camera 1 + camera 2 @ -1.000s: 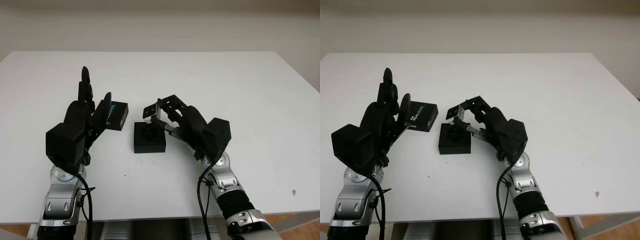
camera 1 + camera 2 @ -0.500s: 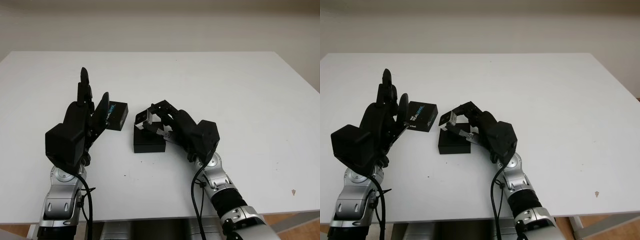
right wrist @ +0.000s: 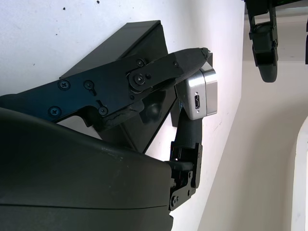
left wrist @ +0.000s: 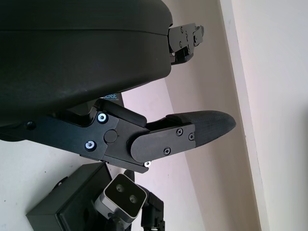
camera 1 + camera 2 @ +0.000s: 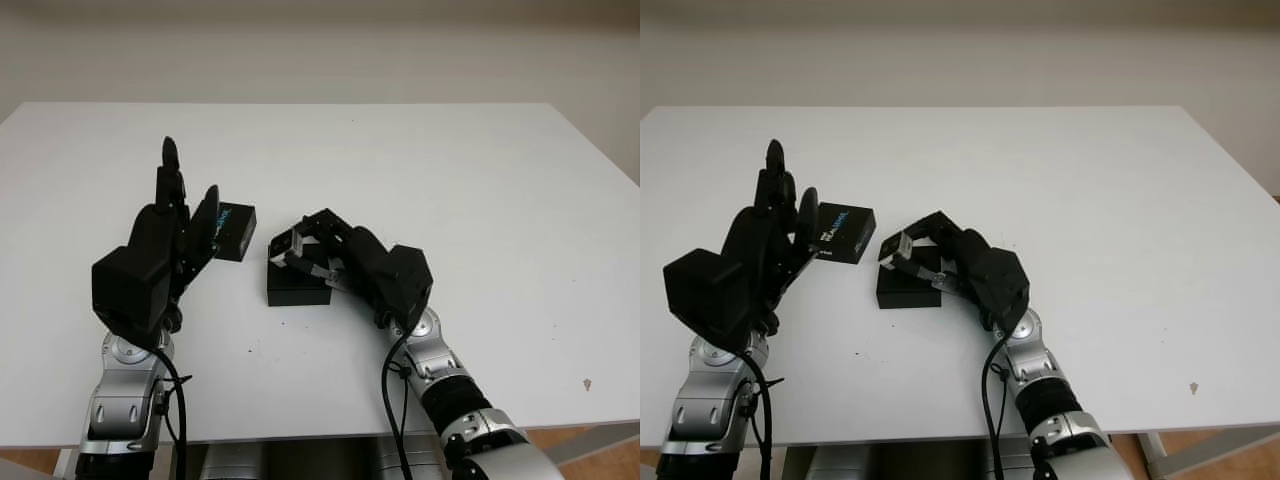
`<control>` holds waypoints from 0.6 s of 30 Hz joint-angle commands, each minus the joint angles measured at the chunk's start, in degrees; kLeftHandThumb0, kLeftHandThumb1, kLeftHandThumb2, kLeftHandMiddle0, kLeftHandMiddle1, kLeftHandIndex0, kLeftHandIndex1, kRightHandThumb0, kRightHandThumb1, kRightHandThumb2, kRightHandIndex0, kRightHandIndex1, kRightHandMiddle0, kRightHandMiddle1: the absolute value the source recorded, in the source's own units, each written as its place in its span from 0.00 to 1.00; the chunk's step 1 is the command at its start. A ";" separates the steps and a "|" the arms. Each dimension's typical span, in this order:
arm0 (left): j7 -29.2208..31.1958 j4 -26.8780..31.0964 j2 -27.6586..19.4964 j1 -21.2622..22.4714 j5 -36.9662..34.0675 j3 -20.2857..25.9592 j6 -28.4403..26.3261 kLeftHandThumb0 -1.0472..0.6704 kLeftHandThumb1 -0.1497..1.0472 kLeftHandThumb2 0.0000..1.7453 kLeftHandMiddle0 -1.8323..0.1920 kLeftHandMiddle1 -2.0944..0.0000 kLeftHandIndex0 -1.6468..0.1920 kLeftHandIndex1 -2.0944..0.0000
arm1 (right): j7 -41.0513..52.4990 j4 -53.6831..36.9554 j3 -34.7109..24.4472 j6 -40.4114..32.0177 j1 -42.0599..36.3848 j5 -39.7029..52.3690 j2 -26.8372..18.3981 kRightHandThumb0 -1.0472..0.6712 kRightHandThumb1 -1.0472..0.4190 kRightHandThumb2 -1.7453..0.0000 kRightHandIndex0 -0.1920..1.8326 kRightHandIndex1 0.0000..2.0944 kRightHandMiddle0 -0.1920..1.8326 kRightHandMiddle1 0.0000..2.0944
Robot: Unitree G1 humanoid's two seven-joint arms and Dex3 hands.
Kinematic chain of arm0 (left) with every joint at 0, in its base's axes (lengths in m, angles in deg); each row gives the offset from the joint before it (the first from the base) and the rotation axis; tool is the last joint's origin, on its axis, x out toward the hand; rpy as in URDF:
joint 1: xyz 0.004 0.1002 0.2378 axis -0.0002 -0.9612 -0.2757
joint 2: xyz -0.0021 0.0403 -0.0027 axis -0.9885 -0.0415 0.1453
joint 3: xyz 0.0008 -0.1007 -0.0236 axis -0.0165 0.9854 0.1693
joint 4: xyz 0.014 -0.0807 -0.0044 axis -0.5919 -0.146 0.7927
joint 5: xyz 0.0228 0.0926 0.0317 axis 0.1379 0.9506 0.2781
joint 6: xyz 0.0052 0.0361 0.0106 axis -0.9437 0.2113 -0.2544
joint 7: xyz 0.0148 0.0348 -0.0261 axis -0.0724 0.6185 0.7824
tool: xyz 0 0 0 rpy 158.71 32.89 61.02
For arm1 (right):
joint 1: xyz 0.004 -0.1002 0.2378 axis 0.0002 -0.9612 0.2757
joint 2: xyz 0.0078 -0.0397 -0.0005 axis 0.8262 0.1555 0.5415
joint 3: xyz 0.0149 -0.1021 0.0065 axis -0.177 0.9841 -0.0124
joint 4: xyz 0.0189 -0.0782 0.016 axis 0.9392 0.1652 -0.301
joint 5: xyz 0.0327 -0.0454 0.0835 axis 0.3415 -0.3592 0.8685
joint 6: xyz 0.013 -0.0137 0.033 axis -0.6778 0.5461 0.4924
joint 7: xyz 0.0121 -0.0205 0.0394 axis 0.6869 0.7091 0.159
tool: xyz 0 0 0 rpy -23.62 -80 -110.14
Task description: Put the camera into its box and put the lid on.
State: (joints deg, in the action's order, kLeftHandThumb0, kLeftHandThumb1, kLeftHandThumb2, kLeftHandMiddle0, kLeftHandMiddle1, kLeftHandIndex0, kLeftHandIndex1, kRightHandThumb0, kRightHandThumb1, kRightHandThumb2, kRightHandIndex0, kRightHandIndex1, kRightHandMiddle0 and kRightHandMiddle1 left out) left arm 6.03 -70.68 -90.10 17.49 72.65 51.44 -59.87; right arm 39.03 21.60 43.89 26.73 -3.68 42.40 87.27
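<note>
Left hand, open and holding nothing, stands raised with its fingers pointing away from the robot, to the left of the box and just beside the lid. That lid, a flat black piece with blue and white lettering on its top, lies on the white table up and to the left of the box, apart from it, partly hidden behind the left hand's fingers.

At the middle of the table sits the box, black and square, its top uncovered. Right above its left rear part is the camera, a small silver block with a dark face, pinched between the fingers of the right hand. Whether the camera already touches the box cannot be told. The right hand reaches in from the right of the box, its fingers curled over the box's top.
</note>
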 commanded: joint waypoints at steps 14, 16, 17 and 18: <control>0.22 0.57 -0.33 -0.21 0.25 0.11 0.56 0.20 1.00 0.36 1.00 1.00 1.00 1.00 | 0.61 -0.23 -0.66 -0.27 1.42 0.78 -0.42 0.33 0.00 0.90 0.17 0.03 0.25 0.86; 0.16 0.60 -0.46 -0.15 0.59 0.00 0.24 0.20 1.00 0.36 1.00 1.00 1.00 1.00 | 0.67 -0.36 -0.73 -0.58 1.39 0.89 -0.47 0.33 0.00 0.90 0.17 0.02 0.25 0.86; 0.26 0.58 -0.47 -0.16 0.58 0.00 0.36 0.20 1.00 0.37 1.00 1.00 1.00 1.00 | 0.82 -0.43 -0.82 -0.69 1.37 1.06 -0.47 0.33 0.00 0.90 0.17 0.02 0.25 0.86; 0.34 0.55 -0.46 -0.17 0.55 0.01 0.46 0.20 1.00 0.37 1.00 1.00 1.00 1.00 | 0.93 -0.47 -0.88 -0.74 1.36 1.18 -0.46 0.33 0.00 0.90 0.17 0.02 0.25 0.86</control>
State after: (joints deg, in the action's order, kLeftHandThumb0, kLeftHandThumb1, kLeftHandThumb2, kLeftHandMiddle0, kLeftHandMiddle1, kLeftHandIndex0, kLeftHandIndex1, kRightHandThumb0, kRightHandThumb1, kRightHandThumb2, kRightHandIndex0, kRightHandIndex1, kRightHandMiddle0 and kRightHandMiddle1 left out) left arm 6.17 -70.67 -90.13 17.49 73.10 51.44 -59.81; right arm 39.81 21.59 43.50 26.21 -3.40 43.00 87.06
